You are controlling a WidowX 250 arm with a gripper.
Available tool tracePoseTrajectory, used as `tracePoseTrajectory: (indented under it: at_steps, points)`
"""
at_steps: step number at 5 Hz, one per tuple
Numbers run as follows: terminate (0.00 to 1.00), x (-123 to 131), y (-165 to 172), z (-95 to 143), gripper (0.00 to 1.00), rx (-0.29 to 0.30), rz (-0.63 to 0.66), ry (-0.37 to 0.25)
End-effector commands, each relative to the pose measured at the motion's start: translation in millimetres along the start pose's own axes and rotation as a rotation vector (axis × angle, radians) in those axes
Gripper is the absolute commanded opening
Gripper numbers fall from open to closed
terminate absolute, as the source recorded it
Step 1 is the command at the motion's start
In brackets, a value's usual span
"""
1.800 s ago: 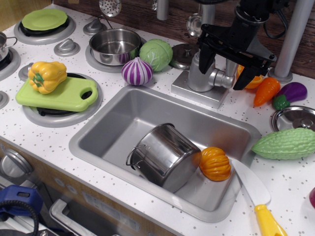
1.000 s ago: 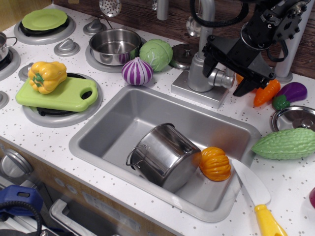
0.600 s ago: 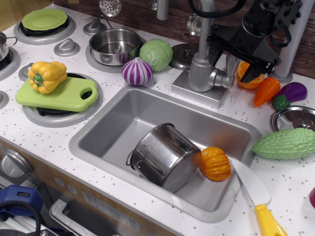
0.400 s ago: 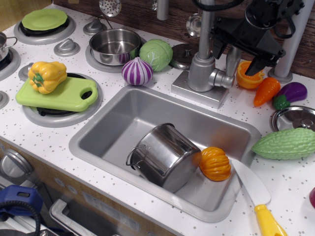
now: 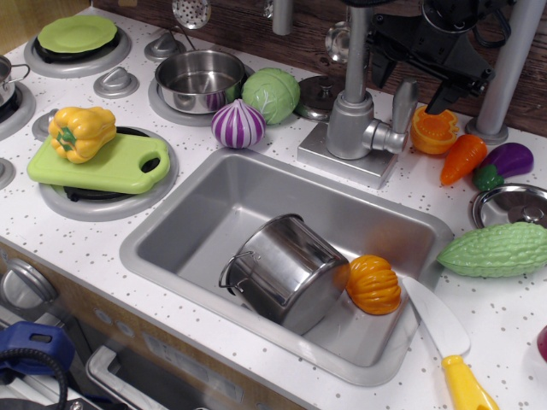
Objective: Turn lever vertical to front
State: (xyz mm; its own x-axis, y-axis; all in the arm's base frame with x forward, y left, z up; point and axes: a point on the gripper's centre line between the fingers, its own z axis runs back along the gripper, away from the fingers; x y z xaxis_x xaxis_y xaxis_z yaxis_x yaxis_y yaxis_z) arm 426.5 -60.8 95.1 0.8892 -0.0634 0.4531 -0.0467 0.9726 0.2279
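Note:
The lever (image 5: 402, 107) is a short flat silver paddle on the side barrel of the silver faucet (image 5: 349, 128), behind the sink (image 5: 171, 235). It stands nearly upright with its rounded tip up. My black gripper (image 5: 410, 79) hangs at the top right, just above and behind the lever's tip. Its jaws are spread wide, one finger left of the lever and the other finger (image 5: 438, 100) to its right, holding nothing. The arm above it is cut off by the frame edge.
An orange half (image 5: 434, 130), carrot (image 5: 462, 158) and eggplant (image 5: 506, 162) lie right of the faucet. A steel pot (image 5: 286, 269) and orange pumpkin (image 5: 373, 284) lie in the sink. A knife (image 5: 444, 342) and green gourd (image 5: 496, 249) lie at right. An onion (image 5: 238, 124) and cabbage (image 5: 271, 95) lie at left.
My gripper has risen and drawn back from around the faucet's side barrel. The lever, hidden behind the fingers before, now shows standing upright.

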Motion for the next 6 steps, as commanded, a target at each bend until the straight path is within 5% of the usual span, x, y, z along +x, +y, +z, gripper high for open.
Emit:
tracePoseTrajectory:
  at_steps: [1,2,4,6]
  points:
    - [0.00,15.0,5.5,11.5,0.00,-0.024,0.037,-0.034]
    - [0.00,11.5,2.5,15.5,0.00,-0.026,0.055,-0.008]
    - [0.00,-17.7,-12.1,33.3,0.00,-0.038,0.130,0.199]
    - [0.00,-35.7,-8.9,8.9,0.00,-0.122,0.145,0.239]
